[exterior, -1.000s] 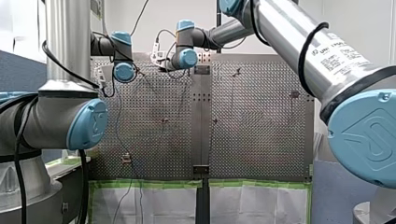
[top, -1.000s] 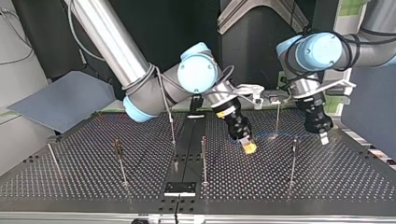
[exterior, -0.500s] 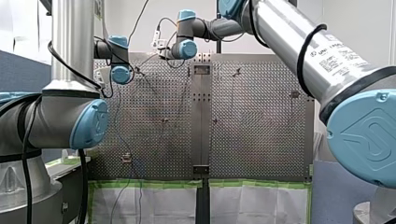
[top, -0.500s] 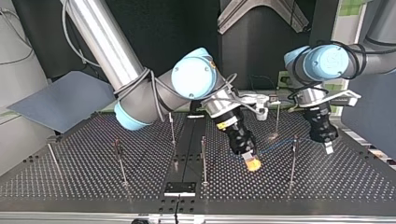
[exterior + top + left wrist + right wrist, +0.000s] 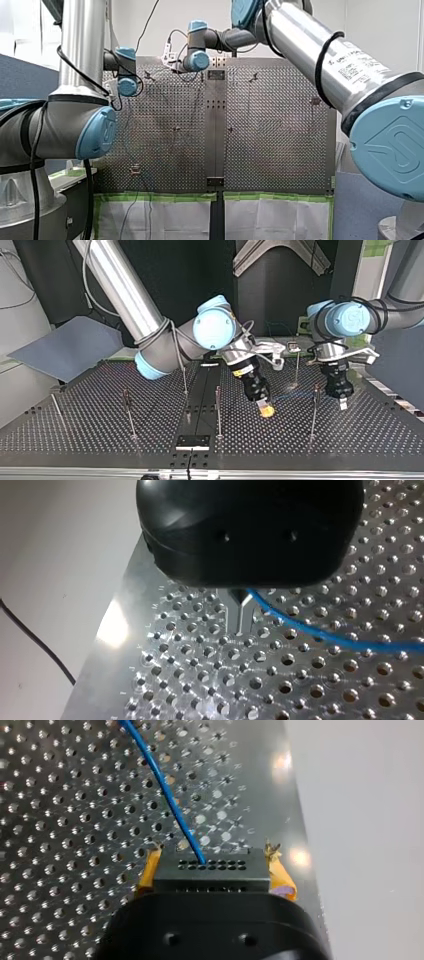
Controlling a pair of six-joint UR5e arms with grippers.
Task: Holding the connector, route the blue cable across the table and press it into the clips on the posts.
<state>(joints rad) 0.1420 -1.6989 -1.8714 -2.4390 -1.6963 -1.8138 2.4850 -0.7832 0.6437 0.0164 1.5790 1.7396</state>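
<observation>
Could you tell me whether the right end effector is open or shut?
Shut: the right end effector clamps the connector between its yellow pads, seen in its wrist view.

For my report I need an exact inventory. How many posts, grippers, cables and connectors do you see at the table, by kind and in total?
posts: 6
grippers: 2, left gripper and right gripper
blue cable: 1
connector: 1
total: 10
</observation>
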